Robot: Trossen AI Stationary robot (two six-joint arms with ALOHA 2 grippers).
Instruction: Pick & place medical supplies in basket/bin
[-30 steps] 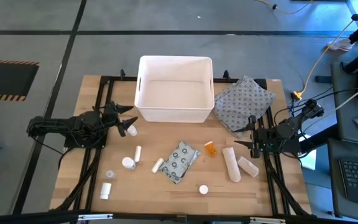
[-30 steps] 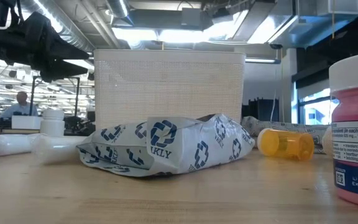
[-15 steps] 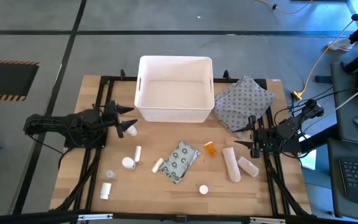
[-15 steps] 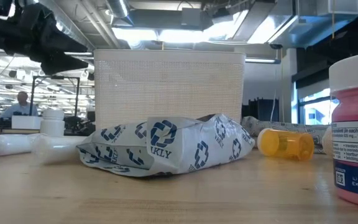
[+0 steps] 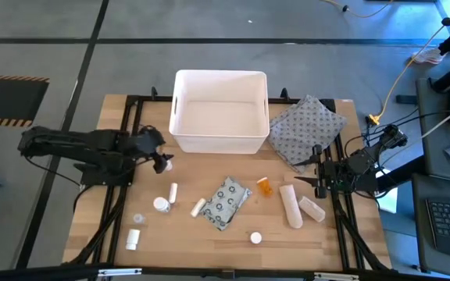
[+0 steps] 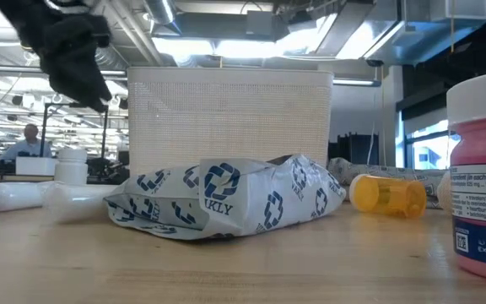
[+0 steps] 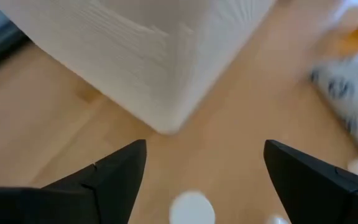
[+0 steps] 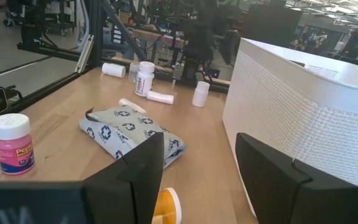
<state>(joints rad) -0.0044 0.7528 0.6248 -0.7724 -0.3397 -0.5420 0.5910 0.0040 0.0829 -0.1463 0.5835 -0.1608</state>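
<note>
The white bin (image 5: 219, 109) stands at the table's far middle. In front of it lie the supplies: a grey dotted packet (image 5: 225, 203), an orange pill bottle (image 5: 265, 186), two cream gauze rolls (image 5: 290, 204), white bottles (image 5: 161, 204) and small tubes (image 5: 173, 191). My left gripper (image 7: 204, 180) hangs open above the table by the bin's near left corner (image 7: 166, 118), tipped downward over a white bottle's top (image 7: 191, 208) without touching it. My right gripper (image 8: 199, 168) waits open and level at the right, beside the gauze rolls.
A grey patterned cloth pouch (image 5: 307, 129) lies right of the bin. A pink-labelled bottle (image 6: 483, 177) stands near the front edge. Black frame rails (image 5: 119, 195) run along both sides of the table. Bare wood shows between the supplies and the front edge.
My left gripper has sunk and tipped from level to pointing slantwise down, while that arm's elbow has drawn back toward the table's left edge. It stays open near the bin's near left corner. Nothing on the table has moved.
</note>
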